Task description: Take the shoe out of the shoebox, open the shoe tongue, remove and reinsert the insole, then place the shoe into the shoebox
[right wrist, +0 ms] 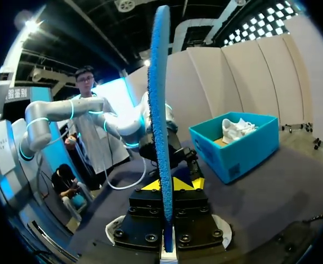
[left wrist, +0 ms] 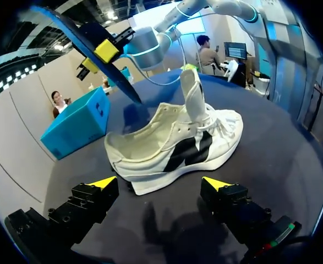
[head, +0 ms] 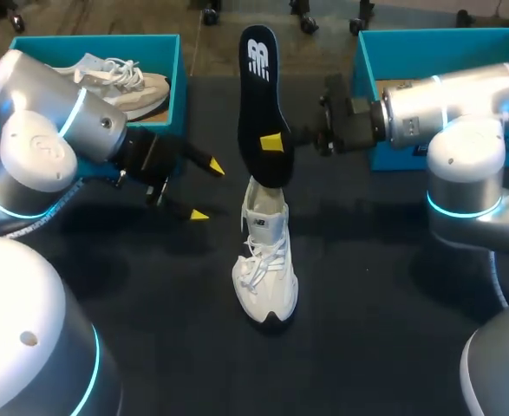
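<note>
A white shoe (head: pixel 267 260) (left wrist: pixel 172 140) stands upright mid-table, its tongue (left wrist: pixel 193 91) pulled up. My right gripper (head: pixel 276 141) (right wrist: pixel 167 184) is shut on the black insole (head: pixel 261 95) (left wrist: pixel 78 36) (right wrist: pixel 160 110) with a blue underside. The insole hangs steeply, its lower end just over the shoe's heel opening. My left gripper (head: pixel 207 191) (left wrist: pixel 160 182) is open and empty, to the left of the shoe and pointing at its side. The teal shoebox (head: pixel 445 35) sits at the back right, behind my right arm.
A second teal box (head: pixel 98 39) (right wrist: pixel 238 148) (left wrist: pixel 76 124) at the back left holds another white shoe (head: pixel 120 78) (right wrist: pixel 235 129). Dark tabletop surrounds the shoe, with free room in front of it and to both sides.
</note>
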{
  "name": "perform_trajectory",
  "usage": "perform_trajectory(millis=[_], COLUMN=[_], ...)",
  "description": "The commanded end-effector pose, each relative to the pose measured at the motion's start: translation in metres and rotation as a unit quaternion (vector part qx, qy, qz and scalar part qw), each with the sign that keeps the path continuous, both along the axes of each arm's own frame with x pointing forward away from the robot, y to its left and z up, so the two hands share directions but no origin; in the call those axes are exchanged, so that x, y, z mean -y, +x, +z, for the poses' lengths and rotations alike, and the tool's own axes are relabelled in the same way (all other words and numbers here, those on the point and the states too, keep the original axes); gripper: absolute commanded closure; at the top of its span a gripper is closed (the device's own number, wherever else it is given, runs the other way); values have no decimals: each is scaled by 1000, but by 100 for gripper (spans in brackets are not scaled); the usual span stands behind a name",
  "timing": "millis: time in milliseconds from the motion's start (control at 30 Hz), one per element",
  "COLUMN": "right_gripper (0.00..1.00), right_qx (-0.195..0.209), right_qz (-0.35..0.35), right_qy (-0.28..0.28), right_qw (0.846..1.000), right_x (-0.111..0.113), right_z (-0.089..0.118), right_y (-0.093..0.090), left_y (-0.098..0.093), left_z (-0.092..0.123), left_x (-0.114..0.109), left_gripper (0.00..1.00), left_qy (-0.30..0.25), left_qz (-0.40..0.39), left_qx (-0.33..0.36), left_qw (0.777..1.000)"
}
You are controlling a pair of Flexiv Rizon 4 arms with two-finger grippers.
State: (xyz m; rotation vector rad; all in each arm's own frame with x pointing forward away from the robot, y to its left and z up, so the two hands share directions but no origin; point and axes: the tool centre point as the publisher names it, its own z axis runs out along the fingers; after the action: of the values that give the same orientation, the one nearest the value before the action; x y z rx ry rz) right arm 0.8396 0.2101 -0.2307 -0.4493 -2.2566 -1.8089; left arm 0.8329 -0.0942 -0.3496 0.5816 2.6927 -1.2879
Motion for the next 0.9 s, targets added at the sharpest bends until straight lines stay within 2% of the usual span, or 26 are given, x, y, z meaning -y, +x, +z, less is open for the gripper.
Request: perform_trajectory(millis=[33, 367, 900], right_gripper=[100, 100, 100], right_qx=[-2, -17, -42], right_qz=[-1, 11, 25], right_qy=[14, 31, 38], right_qw=[1000, 999, 998], right_x=[-6, -6, 3], right_z=[-14, -32, -46], right_y=[4, 11, 21], left_y=[9, 13, 8], left_z=[-12, -21, -27], left_x=[8, 10, 16], left_gripper=[0, 0, 0], left_qy=[3, 3, 19], left_qz=[-2, 9, 28], left_qx=[-7, -28, -57], left_qw=[1000, 1000, 998])
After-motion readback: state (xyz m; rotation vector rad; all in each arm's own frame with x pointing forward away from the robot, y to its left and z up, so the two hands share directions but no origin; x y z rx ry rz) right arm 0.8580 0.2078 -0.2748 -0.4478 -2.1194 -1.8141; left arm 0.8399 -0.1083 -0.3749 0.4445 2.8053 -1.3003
